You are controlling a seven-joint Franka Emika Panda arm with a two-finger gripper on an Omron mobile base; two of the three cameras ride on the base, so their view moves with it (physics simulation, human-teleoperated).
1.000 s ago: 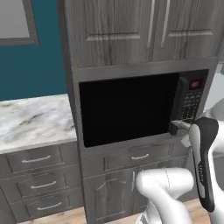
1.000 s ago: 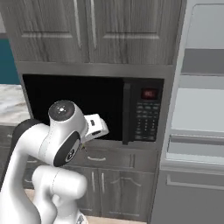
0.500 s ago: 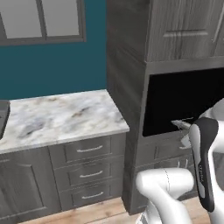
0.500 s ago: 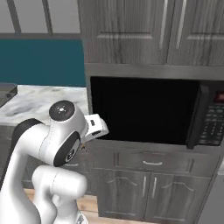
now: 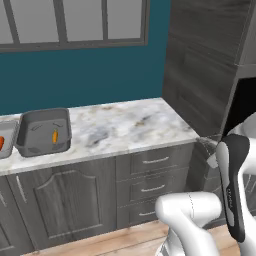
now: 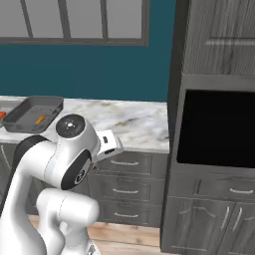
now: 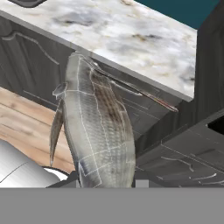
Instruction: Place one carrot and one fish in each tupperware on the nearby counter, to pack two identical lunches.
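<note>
My gripper [image 7: 105,181] is shut on a large grey scaly fish [image 7: 98,127], which stands up from the jaws and hides most of the fingertips. The fish hangs in front of the cabinet doors, below the edge of the marbled counter [image 7: 131,35]. At the counter's [image 5: 125,127] left end sits the larger dark tupperware [image 5: 44,131] with one carrot [image 5: 55,136] in it. The lighter tupperware [image 5: 6,142] is cut off by the left edge and holds a carrot [image 5: 1,143]. The right base view shows the dark tupperware [image 6: 35,113] and its carrot [image 6: 41,119] far left of my hand [image 6: 107,144].
A tall dark cabinet with a black microwave opening [image 6: 219,129] stands right of the counter. Drawers [image 5: 155,175] and doors run under the stone top. A window [image 5: 75,22] sits above on the teal wall. Wooden floor [image 7: 26,122] lies below.
The base has driven left: the microwave cabinet slid to the right of both base views and the counter with the trays came into view. The gripper stays shut on the fish.
</note>
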